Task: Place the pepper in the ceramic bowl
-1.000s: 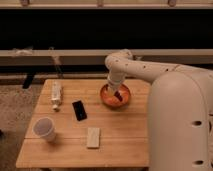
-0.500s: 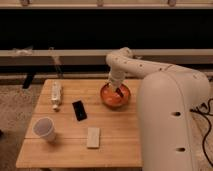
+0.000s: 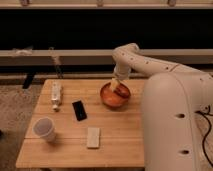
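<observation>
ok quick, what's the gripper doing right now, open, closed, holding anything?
Gripper: above the ceramic bowl, at its far side. Whether it is open or closed, or holds the pepper, cannot be told.

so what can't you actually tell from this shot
1. Bowl's inside: partly covered by the pincer.
2. Table: right end covered by the robot's body.
3. Gripper: whether it is open or closed, or holds the pepper.
</observation>
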### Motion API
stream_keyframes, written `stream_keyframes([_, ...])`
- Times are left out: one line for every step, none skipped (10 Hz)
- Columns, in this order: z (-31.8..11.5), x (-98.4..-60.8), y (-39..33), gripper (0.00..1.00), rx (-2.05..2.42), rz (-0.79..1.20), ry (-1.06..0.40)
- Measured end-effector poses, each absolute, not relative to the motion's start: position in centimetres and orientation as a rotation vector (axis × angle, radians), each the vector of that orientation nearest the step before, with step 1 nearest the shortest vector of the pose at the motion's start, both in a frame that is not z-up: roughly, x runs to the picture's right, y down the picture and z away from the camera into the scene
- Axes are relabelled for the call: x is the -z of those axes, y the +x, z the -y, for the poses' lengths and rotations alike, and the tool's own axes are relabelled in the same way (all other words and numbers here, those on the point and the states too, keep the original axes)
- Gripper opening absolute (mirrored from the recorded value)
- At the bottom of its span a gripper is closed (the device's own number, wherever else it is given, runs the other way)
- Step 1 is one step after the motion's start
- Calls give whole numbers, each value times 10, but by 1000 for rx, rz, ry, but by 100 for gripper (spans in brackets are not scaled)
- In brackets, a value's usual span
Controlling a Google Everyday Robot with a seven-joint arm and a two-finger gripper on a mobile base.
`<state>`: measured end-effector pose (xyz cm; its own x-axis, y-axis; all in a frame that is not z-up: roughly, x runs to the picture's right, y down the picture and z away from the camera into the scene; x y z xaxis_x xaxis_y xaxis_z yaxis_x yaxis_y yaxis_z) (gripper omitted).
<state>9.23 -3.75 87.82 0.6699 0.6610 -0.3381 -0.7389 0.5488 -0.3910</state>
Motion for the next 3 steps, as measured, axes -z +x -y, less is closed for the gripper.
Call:
stream_keyframes([40, -872, 95, 80, -835, -152, -543])
stream_keyframes([39, -871, 97, 80, -834, -157, -548])
stream_keyframes([39, -871, 96, 80, -834, -156, -548])
